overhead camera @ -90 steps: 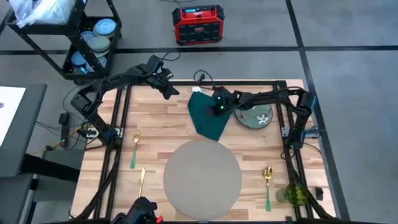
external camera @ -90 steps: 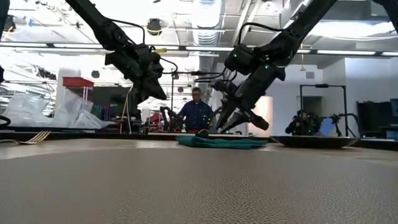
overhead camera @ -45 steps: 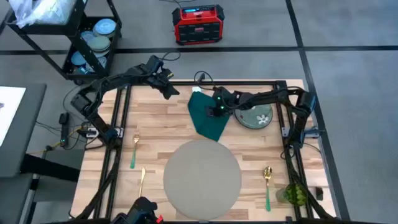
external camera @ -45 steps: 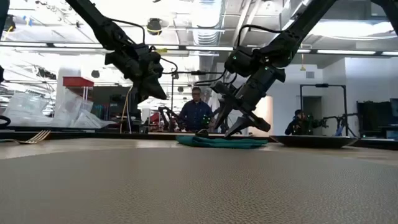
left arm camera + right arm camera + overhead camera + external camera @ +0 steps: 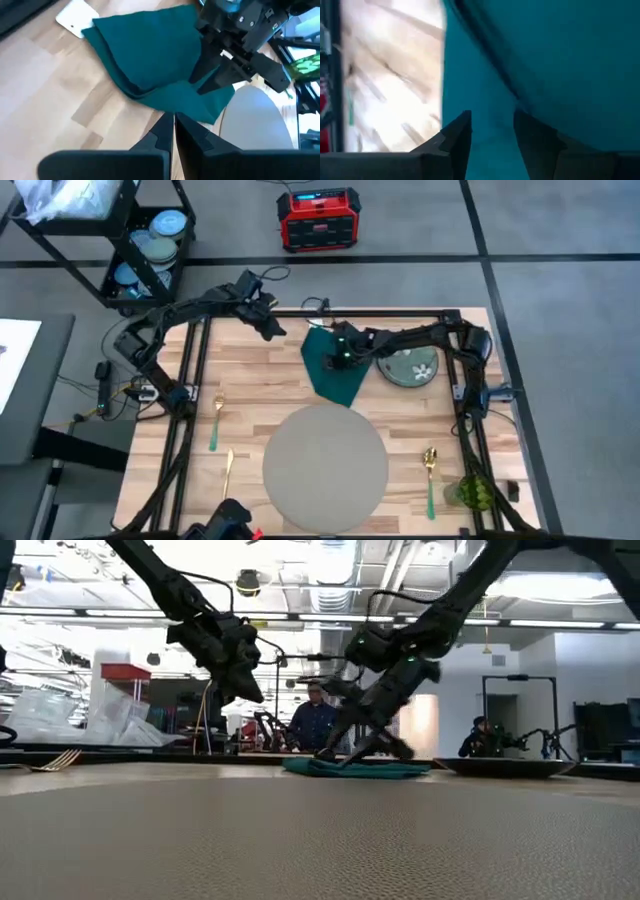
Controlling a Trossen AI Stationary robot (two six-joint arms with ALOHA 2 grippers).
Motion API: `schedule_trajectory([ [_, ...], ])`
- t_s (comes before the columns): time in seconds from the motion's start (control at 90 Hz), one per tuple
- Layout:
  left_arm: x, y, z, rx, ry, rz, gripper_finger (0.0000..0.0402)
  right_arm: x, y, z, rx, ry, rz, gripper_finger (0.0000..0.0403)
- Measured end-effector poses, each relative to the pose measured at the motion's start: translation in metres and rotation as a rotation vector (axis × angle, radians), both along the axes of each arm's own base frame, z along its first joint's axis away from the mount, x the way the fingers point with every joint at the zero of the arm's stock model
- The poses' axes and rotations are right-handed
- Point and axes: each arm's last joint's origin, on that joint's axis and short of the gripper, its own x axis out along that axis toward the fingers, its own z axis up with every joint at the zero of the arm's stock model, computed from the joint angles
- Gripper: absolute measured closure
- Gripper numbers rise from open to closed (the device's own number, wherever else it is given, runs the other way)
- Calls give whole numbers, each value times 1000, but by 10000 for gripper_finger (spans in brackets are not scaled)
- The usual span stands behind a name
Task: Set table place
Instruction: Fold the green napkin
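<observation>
Your right gripper (image 5: 338, 356) is down on the dark green napkin (image 5: 333, 370), its fingers spread a little way with cloth showing between them in the right wrist view; they have not closed on it, so it holds nothing yet. The napkin lies at the table's (image 5: 250, 380) far middle, its long axis running from 12 o'clock down to 6, its near corner pointing at the round grey placemat (image 5: 325, 462) and almost touching that rim. From the napkin, the placemat is at 6 o'clock, near the table's front edge.

Your left gripper (image 5: 268, 323) hangs above the wood at 10 o'clock from the napkin, fingers pressed together (nothing in them), so the right arm is plainly the nearer.

For room: the flowered plate (image 5: 410, 367) sits just beside the napkin at 3 o'clock, while bare wood lies open at 9 o'clock, as far as the fork (image 5: 216, 423). The spoon (image 5: 430, 480) rests at 3 o'clock of the placemat.
</observation>
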Motion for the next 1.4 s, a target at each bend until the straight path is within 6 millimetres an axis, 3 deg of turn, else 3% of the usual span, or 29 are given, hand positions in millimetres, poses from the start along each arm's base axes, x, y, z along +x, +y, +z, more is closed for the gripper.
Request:
schedule_trajectory([
  [0.189,1,0,0,-1,0,-1,402,10,-8,12,-44,35,49,268],
  [0.467,1,0,0,9,-7,-3,402,-1,-13,22,-83,125,96,285],
  [0.833,1,0,0,7,-7,-1,402,5,1,8,-82,159,146,284],
  [1.4,1,0,0,24,-7,-12,402,-3,-16,8,-89,172,112,284],
])
